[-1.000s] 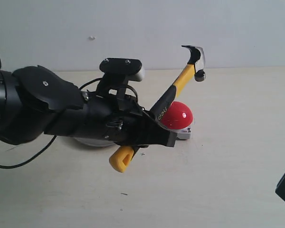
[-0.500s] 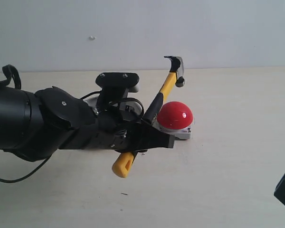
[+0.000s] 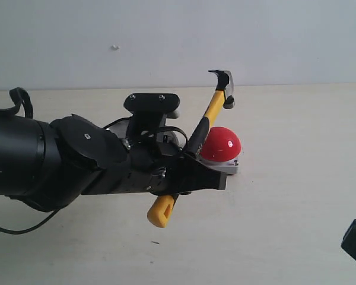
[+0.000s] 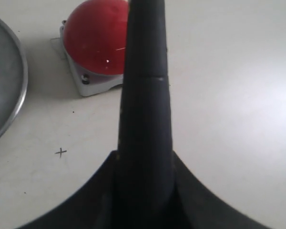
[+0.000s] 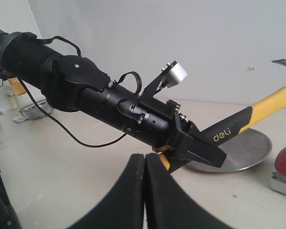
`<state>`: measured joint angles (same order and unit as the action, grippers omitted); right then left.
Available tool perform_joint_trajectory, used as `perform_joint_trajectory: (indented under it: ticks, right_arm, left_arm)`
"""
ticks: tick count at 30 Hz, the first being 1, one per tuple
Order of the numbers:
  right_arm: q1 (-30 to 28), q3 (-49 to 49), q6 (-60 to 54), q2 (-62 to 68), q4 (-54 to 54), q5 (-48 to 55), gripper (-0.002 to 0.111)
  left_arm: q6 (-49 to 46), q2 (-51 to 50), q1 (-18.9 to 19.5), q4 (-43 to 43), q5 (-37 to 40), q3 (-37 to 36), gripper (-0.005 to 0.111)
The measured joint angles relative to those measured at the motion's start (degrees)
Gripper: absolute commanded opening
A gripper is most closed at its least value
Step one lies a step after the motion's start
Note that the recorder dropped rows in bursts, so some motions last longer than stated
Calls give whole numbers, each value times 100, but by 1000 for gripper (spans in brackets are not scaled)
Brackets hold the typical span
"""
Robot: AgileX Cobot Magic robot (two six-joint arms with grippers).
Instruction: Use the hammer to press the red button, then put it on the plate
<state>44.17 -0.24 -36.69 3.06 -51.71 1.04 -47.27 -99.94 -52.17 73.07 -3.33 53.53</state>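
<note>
Exterior view: pale tabletop (image 3: 296, 196), and the black left arm comes in towards the glossy red dome button on its grey square base (image 3: 221, 144). The left gripper (image 3: 196, 172) is clamped on the black handle of the claw hammer (image 3: 206, 122), which has a dark steel head, a yellow neck and a yellow end. The grip sits low, just above the yellow end. From there the handle slants up past the near side of the button, so the head hangs above and beyond the dome with clear air between them.

The round brushed-metal plate (image 4: 5, 81) lies just beside the button's base on the arm's side, not touching it. The right gripper (image 5: 145, 164) is well apart from the button, fingers pressed together, holding nothing. A small pen cross (image 4: 61, 152) is marked on the table near the button, between it and the gripper.

I can't tell from this whether the press is done. I'm treating it as pending.

Risks I see:
- The head is past the dome's centre. A straight drop would hit the far slope or the grey base, and the glossy curve would let the head skid off.
- With a low grip and a long lever, contact force could pivot the handle in the jaws.
- The base looks light, so an off-centre hit may shove it into the plate rim.
- When I swing over to the plate, the handle could clip the dome.
</note>
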Motion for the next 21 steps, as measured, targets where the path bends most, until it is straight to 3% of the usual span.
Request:
perform_joint_trajectory:
  ticks: [21]
  right_arm:
    - [0,0,0,0,0,10,0]
  left_arm:
    - [-563,100,-43,35,333,0,0]
